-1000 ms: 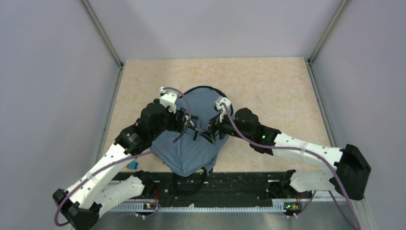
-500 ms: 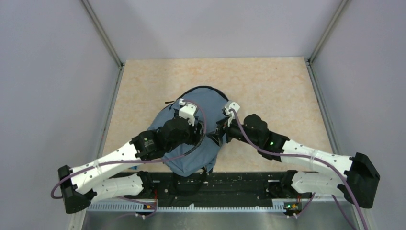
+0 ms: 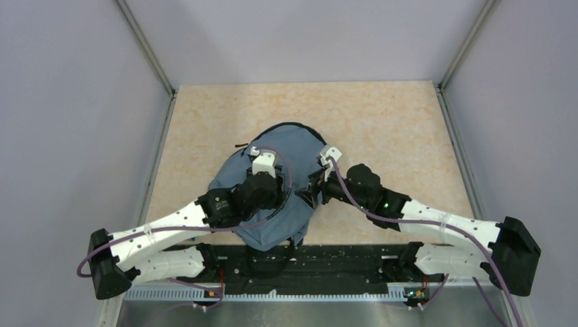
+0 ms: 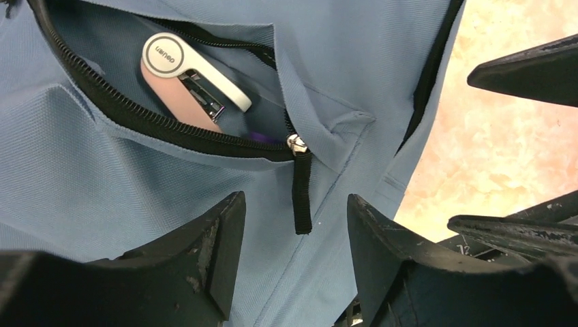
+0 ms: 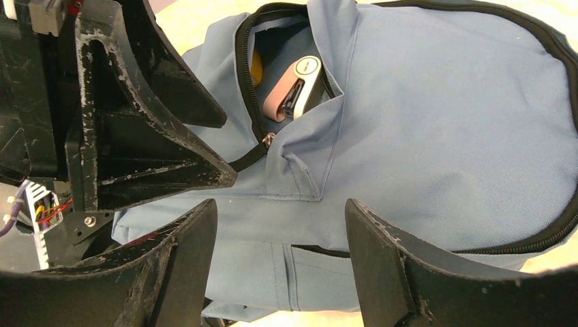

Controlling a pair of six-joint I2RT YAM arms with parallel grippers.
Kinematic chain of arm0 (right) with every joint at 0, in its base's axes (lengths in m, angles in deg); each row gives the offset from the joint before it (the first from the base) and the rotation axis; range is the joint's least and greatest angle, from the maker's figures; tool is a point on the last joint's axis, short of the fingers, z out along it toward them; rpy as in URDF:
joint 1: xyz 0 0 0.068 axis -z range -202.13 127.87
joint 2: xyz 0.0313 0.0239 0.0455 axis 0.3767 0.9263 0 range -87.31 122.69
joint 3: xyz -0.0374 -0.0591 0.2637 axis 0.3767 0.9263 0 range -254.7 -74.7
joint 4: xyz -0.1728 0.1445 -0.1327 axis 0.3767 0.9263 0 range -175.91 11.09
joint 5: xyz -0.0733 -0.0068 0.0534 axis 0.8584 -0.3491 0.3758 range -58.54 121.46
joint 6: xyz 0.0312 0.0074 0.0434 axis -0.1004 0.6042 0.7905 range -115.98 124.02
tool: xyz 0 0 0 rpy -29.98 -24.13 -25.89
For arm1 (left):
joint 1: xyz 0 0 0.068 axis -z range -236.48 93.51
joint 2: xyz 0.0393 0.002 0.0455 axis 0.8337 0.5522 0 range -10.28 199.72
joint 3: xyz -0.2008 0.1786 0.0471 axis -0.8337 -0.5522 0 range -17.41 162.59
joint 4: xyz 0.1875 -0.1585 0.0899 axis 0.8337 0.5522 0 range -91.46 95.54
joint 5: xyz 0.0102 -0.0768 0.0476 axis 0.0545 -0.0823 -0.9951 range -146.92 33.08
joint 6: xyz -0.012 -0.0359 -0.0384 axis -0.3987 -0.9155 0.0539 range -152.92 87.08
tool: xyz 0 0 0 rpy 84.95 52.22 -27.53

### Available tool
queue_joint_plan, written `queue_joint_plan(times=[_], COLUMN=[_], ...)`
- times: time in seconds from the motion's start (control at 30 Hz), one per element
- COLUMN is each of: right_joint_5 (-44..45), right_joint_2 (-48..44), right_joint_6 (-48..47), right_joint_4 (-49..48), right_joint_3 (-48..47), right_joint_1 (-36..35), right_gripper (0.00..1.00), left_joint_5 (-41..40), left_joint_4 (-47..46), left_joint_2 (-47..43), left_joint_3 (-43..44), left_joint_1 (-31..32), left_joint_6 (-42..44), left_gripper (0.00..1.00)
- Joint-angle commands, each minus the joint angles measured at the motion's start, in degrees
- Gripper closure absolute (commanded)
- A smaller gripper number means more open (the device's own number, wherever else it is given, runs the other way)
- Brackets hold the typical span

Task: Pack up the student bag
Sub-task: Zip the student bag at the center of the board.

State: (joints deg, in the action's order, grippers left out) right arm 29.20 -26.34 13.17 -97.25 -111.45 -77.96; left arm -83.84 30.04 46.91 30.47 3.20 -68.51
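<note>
Bag (image 3: 290, 146) lies on table (image 3: 382, 122) by the arm bases, pocket (image 4: 102, 41) unzipped, pink stapler (image 4: 194, 75) inside. Left gripper (image 4: 294, 208) spread, empty, straddling zip pull (image 4: 301, 197); right gripper (image 5: 281, 210) spread, empty, over bag. Packing looks mostly done; zipping shut remains.

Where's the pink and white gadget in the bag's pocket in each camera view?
Top external: not visible; the left arm covers that part of the student bag.
Left wrist: pink and white gadget upper left, inside the open pocket.
Right wrist: top centre, in the pocket mouth.
Shared landmark: the zipper pull beside it.
</note>
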Motion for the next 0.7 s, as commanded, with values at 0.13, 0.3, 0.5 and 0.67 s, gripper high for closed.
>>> queue_joint_plan(times=[0.13, 0.3, 0.5, 0.67], right_joint_5=[-1.69, -1.97, -2.30, -2.13], right_joint_2=[1.85, 2.63, 4.58, 6.88], right_joint_6=[-0.67, -0.40, -1.52, -4.76], right_joint_4=[-3.78, -4.81, -5.78, -8.72], right_joint_3=[-1.34, -1.22, -1.66, -1.06], right_joint_1=[-0.55, -0.51, -0.54, -0.55], right_gripper=[0.34, 0.34, 0.35, 0.35], left_joint_5=[-2.09, -0.85, -0.91, -1.61], left_joint_4=[-3.39, -3.47, -2.50, -2.95], left_joint_2=[1.33, 3.70, 6.35, 6.21], left_joint_3=[-1.93, -1.34, -0.22, -0.03], left_joint_1=[0.13, 0.15, 0.12, 0.12], left_joint_6=[-2.16, -2.54, -3.21, -3.25], left_gripper=[0.42, 0.44, 0.61, 0.90])
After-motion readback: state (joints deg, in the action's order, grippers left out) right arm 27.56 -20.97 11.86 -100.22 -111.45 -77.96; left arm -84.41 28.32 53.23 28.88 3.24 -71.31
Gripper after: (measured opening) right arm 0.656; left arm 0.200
